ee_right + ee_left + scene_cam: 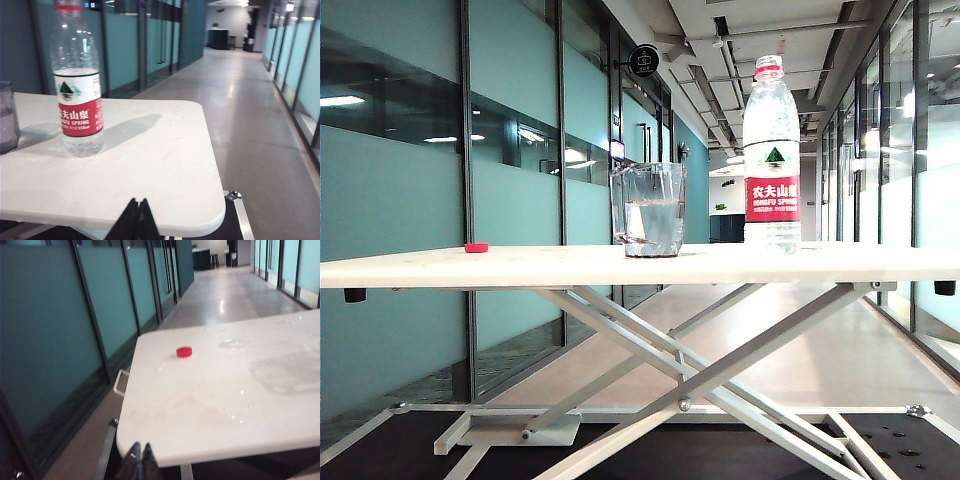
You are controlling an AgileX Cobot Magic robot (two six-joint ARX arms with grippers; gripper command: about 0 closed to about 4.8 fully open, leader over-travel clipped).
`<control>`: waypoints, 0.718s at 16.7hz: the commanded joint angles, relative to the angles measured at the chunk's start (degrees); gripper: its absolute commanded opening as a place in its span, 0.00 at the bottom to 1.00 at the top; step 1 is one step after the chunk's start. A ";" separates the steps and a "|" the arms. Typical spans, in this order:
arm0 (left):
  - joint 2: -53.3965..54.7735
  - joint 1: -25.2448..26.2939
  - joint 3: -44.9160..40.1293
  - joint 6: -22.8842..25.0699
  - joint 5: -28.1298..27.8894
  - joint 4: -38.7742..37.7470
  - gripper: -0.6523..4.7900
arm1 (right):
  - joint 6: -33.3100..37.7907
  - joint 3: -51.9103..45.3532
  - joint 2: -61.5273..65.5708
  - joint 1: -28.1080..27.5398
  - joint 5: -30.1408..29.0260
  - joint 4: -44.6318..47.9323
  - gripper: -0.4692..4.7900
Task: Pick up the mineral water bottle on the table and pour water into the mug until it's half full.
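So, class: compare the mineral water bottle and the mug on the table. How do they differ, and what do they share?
The mineral water bottle is far taller than the mug. The bottle is slim and round with a red label; the mug is wide, faceted and unlabelled. The mug is roughly half full of water, while the bottle's level is hard to read. Both are clear, upright and apart on the table.
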 commanded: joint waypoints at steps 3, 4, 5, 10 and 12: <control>0.09 -0.04 0.11 0.33 0.46 -0.13 0.11 | 1.75 -0.09 -0.07 -2.69 -2.08 2.71 0.08; 0.09 -0.04 0.11 0.33 0.46 -0.33 0.11 | 1.75 -0.09 -0.07 -2.69 -2.40 2.40 0.08; 0.09 -0.04 0.11 0.33 0.48 -0.42 0.11 | 1.75 -0.09 -0.07 -2.71 -2.38 2.19 0.08; 0.09 -0.04 0.11 0.33 0.46 -0.52 0.11 | 1.73 -0.11 -0.07 -2.78 -2.38 2.14 0.08; 0.09 -0.04 0.11 0.33 0.46 -0.52 0.11 | 1.75 -0.11 -0.07 -2.78 -2.38 2.14 0.08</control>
